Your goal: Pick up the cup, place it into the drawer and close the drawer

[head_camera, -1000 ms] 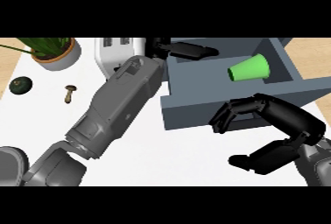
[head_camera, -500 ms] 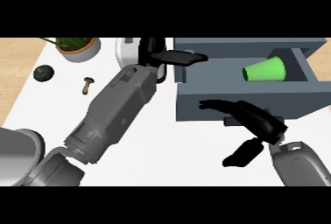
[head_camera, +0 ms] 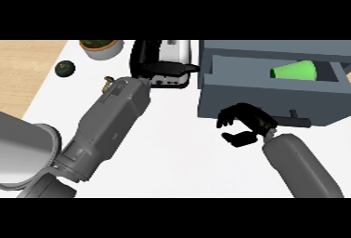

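Observation:
The green cup [head_camera: 296, 71] lies on its side inside the open grey drawer [head_camera: 260, 100] at the upper right. My right hand [head_camera: 244, 123] is against the drawer's front panel, fingers curled and holding nothing, just left of the dark handle [head_camera: 296, 121]. My left hand [head_camera: 156, 65] is at the top centre over a white appliance [head_camera: 172, 50], with relaxed fingers and its thumb pointing toward the drawer's left wall.
A potted plant [head_camera: 101, 47] stands at the top left, with a dark green round object [head_camera: 65, 68] and a small brown item [head_camera: 107, 82] near it. The white counter [head_camera: 178, 153] ends at a wooden strip [head_camera: 24, 74] on the left.
My right hand has moved from beside the drawer front onto it and curled more, its forearm now below it. The cup stays in the drawer. The left arm has moved left.

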